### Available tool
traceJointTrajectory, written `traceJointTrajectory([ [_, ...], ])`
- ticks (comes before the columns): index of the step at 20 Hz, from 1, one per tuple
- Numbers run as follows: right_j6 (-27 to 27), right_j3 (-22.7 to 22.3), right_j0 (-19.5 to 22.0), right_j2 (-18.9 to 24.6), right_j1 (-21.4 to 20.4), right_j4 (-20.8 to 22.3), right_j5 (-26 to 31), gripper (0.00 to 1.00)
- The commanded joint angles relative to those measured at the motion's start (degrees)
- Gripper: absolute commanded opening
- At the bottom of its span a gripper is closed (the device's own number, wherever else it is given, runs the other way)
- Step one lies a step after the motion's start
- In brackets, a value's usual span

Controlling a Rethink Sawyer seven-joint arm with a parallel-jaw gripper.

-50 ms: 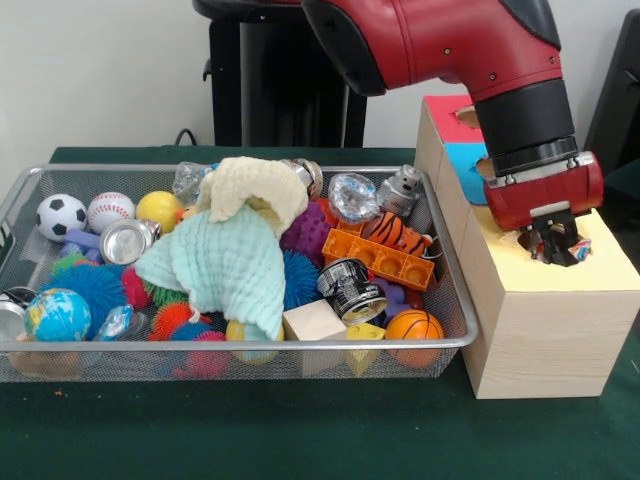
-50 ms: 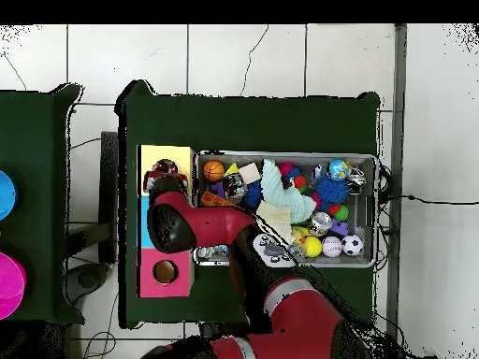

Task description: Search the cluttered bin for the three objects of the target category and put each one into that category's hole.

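Wire bin [image 1: 20, 345] cluttered; gripper [image 1: 556, 245] over wooden box [image 1: 545, 330] yellow section.

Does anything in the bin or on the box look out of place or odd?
Nothing is spilled, but some cans in the bin are crushed. Two soft cloths, one cream and one pale green, lie draped over the toys in the wire mesh bin, hiding what is underneath. The gripper hangs over the yellow section of the wooden box.
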State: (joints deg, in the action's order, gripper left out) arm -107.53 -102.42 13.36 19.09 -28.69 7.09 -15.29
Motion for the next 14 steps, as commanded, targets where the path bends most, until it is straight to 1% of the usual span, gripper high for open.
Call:
traceJointTrajectory([
  [1, -3.0, 8.0, -6.7, -15.8, 13.1, -6.0, 9.4, 0.0],
  [4, -5.1, 8.9, -12.7, -24.3, 14.5, -12.5, 14.5, 0.0],
  [5, -5.0, 9.1, -13.2, -25.2, 15.1, -13.1, 14.7, 0.0],
  [8, -4.7, 9.9, -13.4, -25.8, 16.8, -14.1, 14.1, 0.0],
  [11, -6.4, 10.1, -14.0, -26.7, 18.0, -17.2, 17.1, 0.0],
  [14, -6.1, 9.3, -10.8, -23.1, 18.2, -15.8, 16.0, 0.0],
])
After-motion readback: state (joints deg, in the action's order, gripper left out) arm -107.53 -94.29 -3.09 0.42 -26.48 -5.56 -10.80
